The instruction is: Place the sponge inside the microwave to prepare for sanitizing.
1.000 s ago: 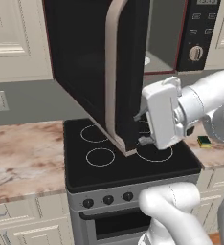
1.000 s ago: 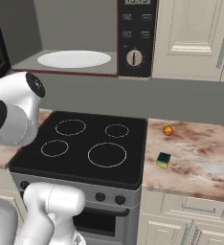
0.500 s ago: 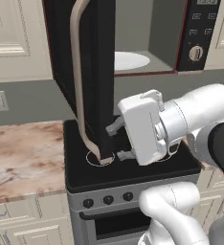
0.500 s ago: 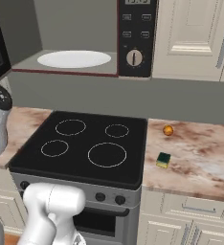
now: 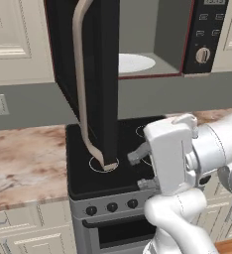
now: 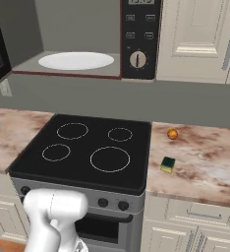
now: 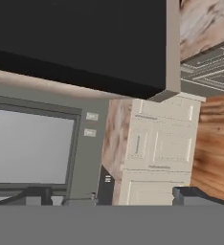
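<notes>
The microwave stands open above the stove, its door swung out over the stove's left half and its white turntable plate bare. The counter to the stove's right carries the sponge, lying near the stove's right edge, with a small orange ball behind it towards the wall.

The gripper hangs low over the stove's front, close beside the door's lower corner, jaws spread wide and holding nothing.

The likely trouble is that door: a swing of the arm towards the sponge could clip its edge or the curved handle. A hasty pinch might also push the small sponge along the counter. Room is best on the right, where stove top and counter lie open; the cavity mouth leaves fair clearance above the plate.
</notes>
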Available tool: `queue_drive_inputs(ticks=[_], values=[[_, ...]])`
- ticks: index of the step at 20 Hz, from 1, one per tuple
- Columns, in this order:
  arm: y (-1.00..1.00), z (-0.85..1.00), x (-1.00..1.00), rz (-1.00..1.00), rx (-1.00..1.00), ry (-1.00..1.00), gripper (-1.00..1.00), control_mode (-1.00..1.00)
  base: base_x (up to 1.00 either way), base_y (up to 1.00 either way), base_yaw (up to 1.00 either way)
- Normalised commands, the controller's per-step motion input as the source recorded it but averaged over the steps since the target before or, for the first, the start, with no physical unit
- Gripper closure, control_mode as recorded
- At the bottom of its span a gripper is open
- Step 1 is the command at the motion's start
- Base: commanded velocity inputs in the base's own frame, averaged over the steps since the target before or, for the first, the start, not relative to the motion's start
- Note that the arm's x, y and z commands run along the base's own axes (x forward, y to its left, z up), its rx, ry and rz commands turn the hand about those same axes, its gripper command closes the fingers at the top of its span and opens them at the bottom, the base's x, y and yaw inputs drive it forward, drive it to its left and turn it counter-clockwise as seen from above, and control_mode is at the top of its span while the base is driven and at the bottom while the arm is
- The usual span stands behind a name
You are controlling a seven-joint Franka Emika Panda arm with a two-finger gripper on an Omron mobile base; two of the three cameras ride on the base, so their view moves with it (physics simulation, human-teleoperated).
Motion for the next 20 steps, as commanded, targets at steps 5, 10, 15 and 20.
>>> queue_drive_inputs(ticks=[5, 10, 15, 20], values=[[-0.93, -0.01, -0.39, -0.02, 0.00, -0.05, -1.00, -1.00, 0.00, 0.00, 0.00], [-0.90, 0.00, 0.26, -0.02, 0.00, -0.06, -1.00, -1.00, 0.00, 0.00, 0.00], [-0.32, 0.01, 0.20, -0.13, -0.04, -0.07, -1.00, -1.00, 0.00, 0.00, 0.00], [-0.39, -0.22, 0.36, -0.17, -0.24, -0.19, -1.00, -1.00, 0.00, 0.00, 0.00]])
